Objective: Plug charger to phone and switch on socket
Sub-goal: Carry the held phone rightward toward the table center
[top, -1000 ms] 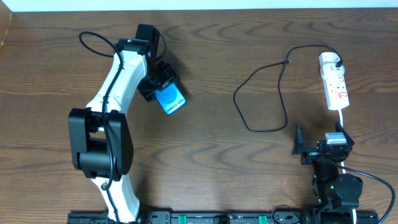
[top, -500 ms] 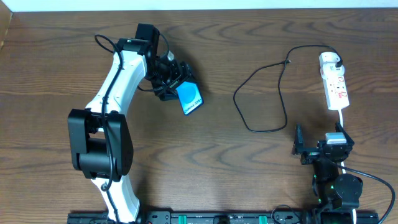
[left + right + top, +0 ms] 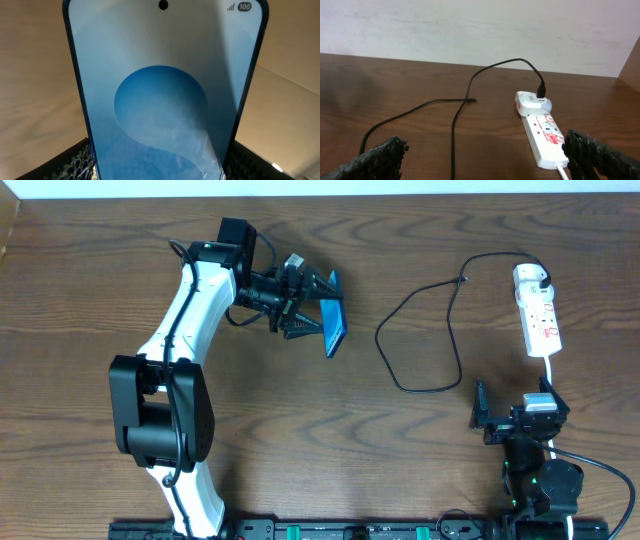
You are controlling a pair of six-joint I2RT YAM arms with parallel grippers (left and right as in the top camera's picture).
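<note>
Your left gripper (image 3: pixel 312 310) clamps the phone (image 3: pixel 334 328) on edge above the worktop; the tilt risks a slip. Charger (image 3: pixel 379 340) at 3 o'clock, right gripper (image 3: pixel 482 159) wide, empty.

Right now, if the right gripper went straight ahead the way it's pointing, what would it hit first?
Most likely the white wall behind the worktop, passing above the narrow white power strip with red markings, lying ahead toward the right gripper's right-hand finger. The thin black cable lies flat left of centre; height is unclear.
</note>
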